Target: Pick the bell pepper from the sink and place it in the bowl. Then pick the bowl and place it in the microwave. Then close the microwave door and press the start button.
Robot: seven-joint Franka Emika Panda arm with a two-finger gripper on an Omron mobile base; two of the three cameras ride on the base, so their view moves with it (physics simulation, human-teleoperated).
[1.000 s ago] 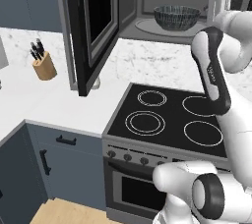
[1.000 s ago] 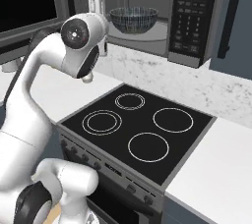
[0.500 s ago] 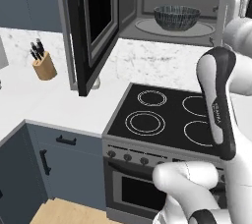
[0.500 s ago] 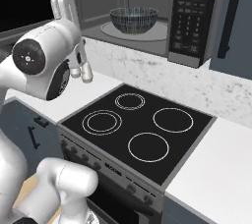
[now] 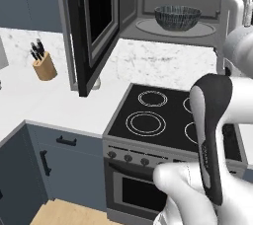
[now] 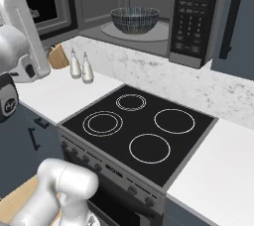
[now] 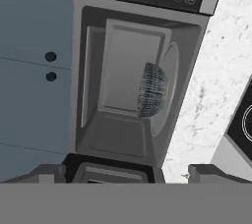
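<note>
While the microwave door stands open at the left, the bowl sits on the turntable inside the microwave. Gripper state cannot be determined; nothing visible between its fingertips.

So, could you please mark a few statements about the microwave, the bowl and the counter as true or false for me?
1. The bowl sits inside the microwave on the turntable. True.
2. The microwave door is shut. False: it stands swung open to the left of the cavity.
3. The microwave's keypad is to the right of the cavity in the right base view. True.
4. A pan stands on the stove. False: its four burner rings are bare.
5. A knife block stands on the counter left of the stove. True.
6. The gripper carries the bowl. False: the bowl rests in the microwave, apart from the arm.
</note>
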